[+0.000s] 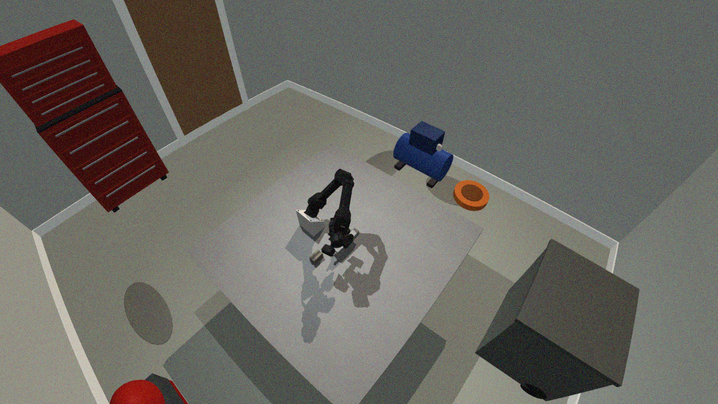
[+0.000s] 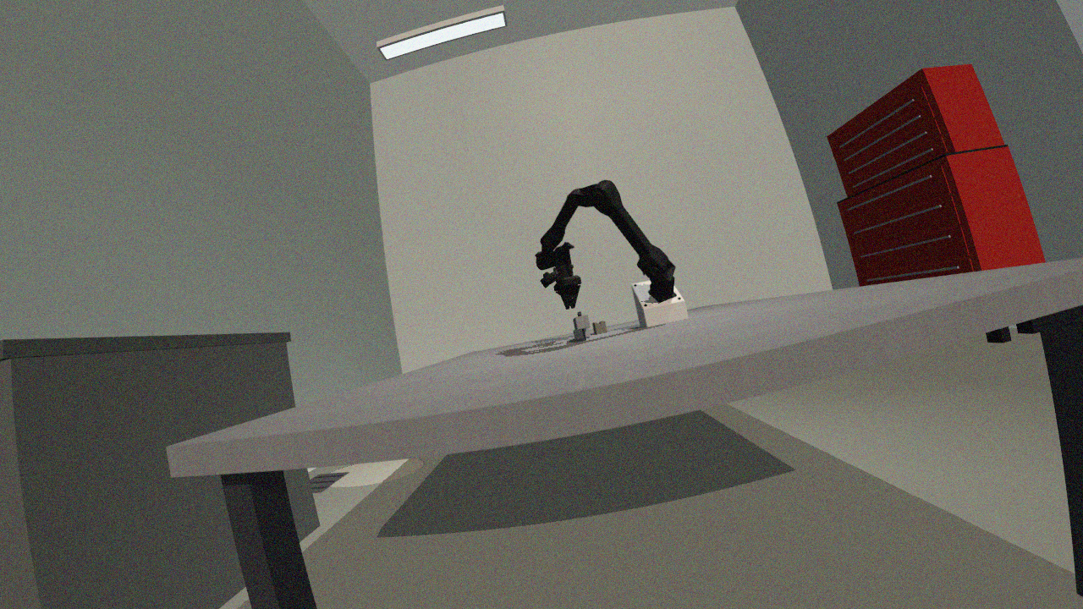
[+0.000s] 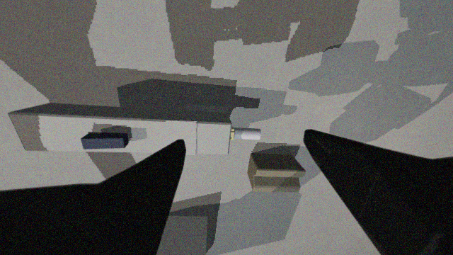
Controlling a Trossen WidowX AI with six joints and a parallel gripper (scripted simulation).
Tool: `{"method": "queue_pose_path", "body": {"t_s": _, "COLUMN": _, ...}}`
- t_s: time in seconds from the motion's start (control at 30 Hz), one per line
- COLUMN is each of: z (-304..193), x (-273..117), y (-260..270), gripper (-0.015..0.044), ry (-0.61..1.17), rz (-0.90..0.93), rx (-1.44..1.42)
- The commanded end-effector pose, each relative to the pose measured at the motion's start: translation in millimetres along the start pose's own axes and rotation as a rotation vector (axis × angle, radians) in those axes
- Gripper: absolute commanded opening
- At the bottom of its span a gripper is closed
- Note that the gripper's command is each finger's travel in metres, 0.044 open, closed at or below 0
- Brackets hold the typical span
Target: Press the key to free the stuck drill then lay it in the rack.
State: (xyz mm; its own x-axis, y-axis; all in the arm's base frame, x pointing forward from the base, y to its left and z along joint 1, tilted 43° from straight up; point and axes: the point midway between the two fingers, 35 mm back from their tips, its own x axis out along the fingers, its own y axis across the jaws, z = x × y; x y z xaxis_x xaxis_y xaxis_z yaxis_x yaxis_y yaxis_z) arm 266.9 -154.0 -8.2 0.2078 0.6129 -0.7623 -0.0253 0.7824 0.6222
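A long pale grey housing stands on the table. A small dark blue key sits raised on its top face near the left end in the wrist view. The drill shows as a short silver cylinder with a gold band, sticking out of the housing's right end; the rest is hidden. The rack, a small tan grooved block, stands apart, just beyond the drill's end. My gripper is open and empty, pointing down above the housing's drill end, clear of everything.
The arm's white base stands on the grey table near the rack. Shadows of the arm cross the tabletop. A blue compressor, an orange ring and a red cabinet are off the table.
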Motion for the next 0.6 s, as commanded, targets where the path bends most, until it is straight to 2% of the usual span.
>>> {"method": "queue_pose_path", "body": {"t_s": 0.0, "z": -12, "x": 18, "y": -28, "gripper": 0.0440, "ry": 0.017, "rz": -0.025, "rx": -0.827}}
{"method": "queue_pose_path", "body": {"t_s": 0.47, "z": -25, "x": 41, "y": -31, "gripper": 0.0440, "ry": -0.004, "rz": 0.063, "rx": -1.397}}
{"method": "queue_pose_path", "body": {"t_s": 0.57, "z": -25, "x": 41, "y": -31, "gripper": 0.0440, "ry": -0.004, "rz": 0.064, "rx": -1.407}}
